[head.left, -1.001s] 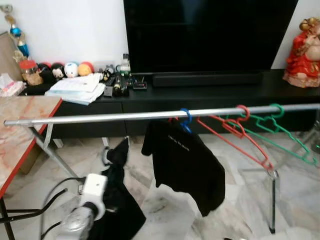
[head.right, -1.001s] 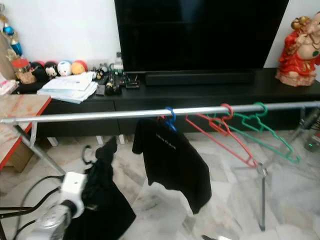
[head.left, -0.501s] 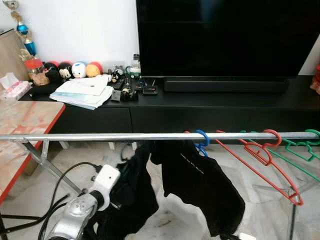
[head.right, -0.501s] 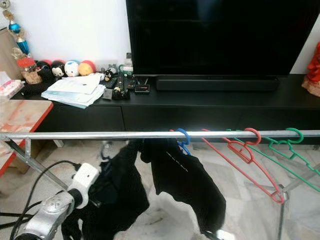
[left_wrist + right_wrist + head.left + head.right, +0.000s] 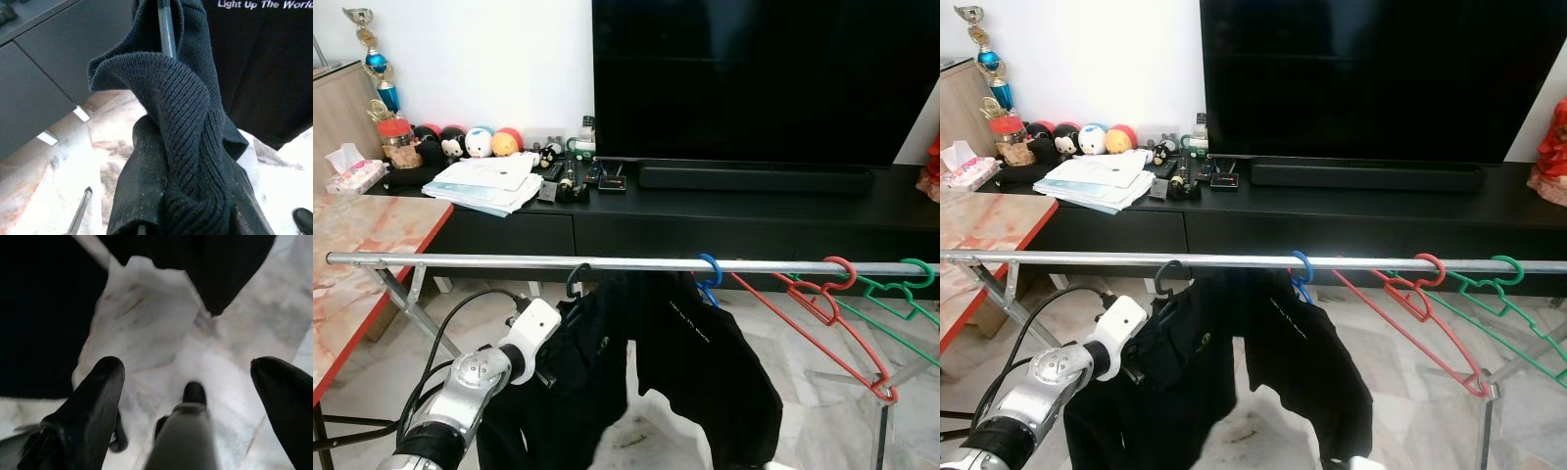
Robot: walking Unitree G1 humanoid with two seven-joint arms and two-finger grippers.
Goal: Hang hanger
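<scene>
From the left eye, a marble floor lay under a silver rail that crossed the room in front of a long black TV cabinet with a dark television above it. A red-edged marble worktop stood at the robot's left. On the rail hung a black T-shirt on a blue hanger, then a bare red hanger and a green hanger. The left arm reached up beside the T-shirt, carrying a black garment whose dark hanger hook sat at the rail; I could not tell whether it rested on it.

From the right eye, papers and small round toys crowded the cabinet top.

At the left wrist, the left claw was closed around the garment's ribbed collar and the hanger's stem.

At the right wrist, the right claw hung with its fingers spread wide apart, holding nothing, above the floor and the robot's foot.
</scene>
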